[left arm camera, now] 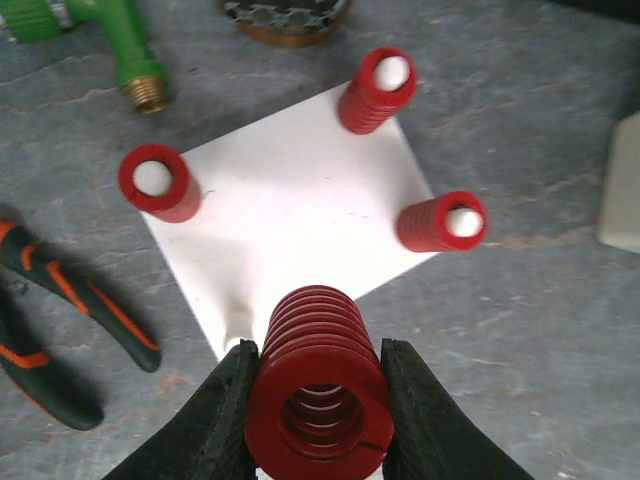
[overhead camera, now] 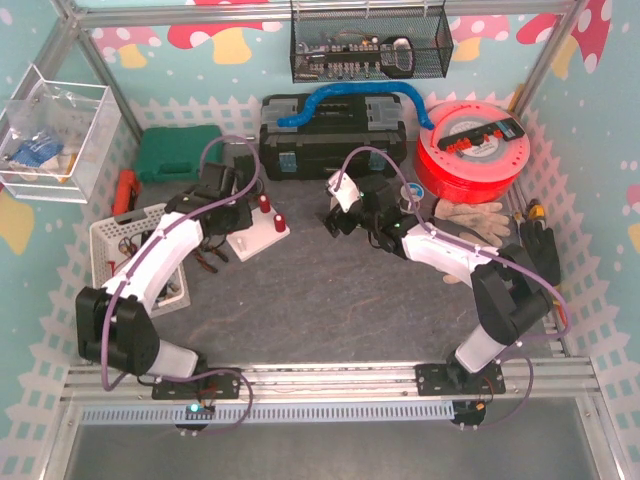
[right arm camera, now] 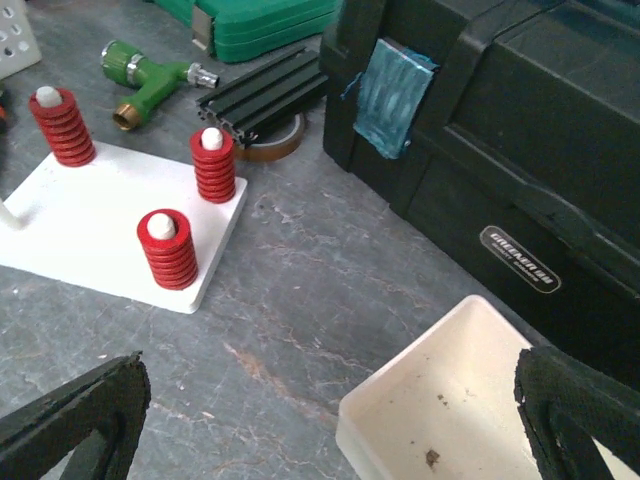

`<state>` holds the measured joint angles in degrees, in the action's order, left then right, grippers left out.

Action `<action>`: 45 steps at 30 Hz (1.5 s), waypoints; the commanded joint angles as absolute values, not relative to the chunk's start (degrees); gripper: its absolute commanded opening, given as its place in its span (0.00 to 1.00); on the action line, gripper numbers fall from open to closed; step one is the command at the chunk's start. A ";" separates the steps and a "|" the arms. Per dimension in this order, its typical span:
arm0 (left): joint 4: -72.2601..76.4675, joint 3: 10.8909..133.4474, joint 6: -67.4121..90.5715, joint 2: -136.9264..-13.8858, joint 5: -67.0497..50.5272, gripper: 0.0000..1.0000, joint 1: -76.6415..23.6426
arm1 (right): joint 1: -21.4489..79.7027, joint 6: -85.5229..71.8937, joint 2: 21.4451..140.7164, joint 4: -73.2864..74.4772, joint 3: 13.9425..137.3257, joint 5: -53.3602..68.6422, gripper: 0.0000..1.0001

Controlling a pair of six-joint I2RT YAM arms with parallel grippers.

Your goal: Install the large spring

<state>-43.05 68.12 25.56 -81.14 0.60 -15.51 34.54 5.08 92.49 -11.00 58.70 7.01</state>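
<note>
**Red spring gripped above the plate's open corner**

From above, the left hand [overhead camera: 240, 215] hangs over the white square base plate [overhead camera: 262, 238] on the grey tabletop [overhead camera: 330, 310]. The right hand [overhead camera: 338, 218] sits well apart, nearer the black plastic toolbox [overhead camera: 335, 135]. Bare tabletop lies between the arms, and a white slotted basket [overhead camera: 110, 232] crowds the left arm's outer side.

At the left wrist, the hand's fingers [left arm camera: 225, 420] are clenched on the large red coil spring [left arm camera: 318, 400], held over the plate's near corner. Three red springs [left arm camera: 377, 90] sit on white pegs at the other corners. A pale stub shows beside one finger, but I cannot tell whether the bore lines up with it. If it is off-centre, the coil would likely catch the peg's top, tilt, or shove the light plate sideways. Orange-and-black pliers [left arm camera: 60, 300] lie near the plate's left edge.

At the right wrist, the hand is released, its fingers [right arm camera: 80, 420] spread wide and empty above a shallow white tray [right arm camera: 470, 305]. It does not brace the plate, so nothing would stop a slide.
</note>
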 commanded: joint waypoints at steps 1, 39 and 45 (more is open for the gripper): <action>-44.01 68.50 23.64 -83.32 7.33 0.00 -15.47 | 34.46 3.80 91.83 -10.24 60.69 3.85 0.99; -44.93 63.37 21.94 -86.31 6.57 0.00 -15.91 | 34.42 3.38 90.15 -9.79 57.16 0.76 0.99; -45.53 63.89 22.03 -86.45 5.89 0.00 -16.04 | 34.39 3.32 90.57 -9.82 57.41 0.73 0.99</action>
<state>-43.83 65.10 22.68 -86.52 6.02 -15.64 34.54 3.99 92.03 -10.04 57.91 1.30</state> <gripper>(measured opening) 0.278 0.987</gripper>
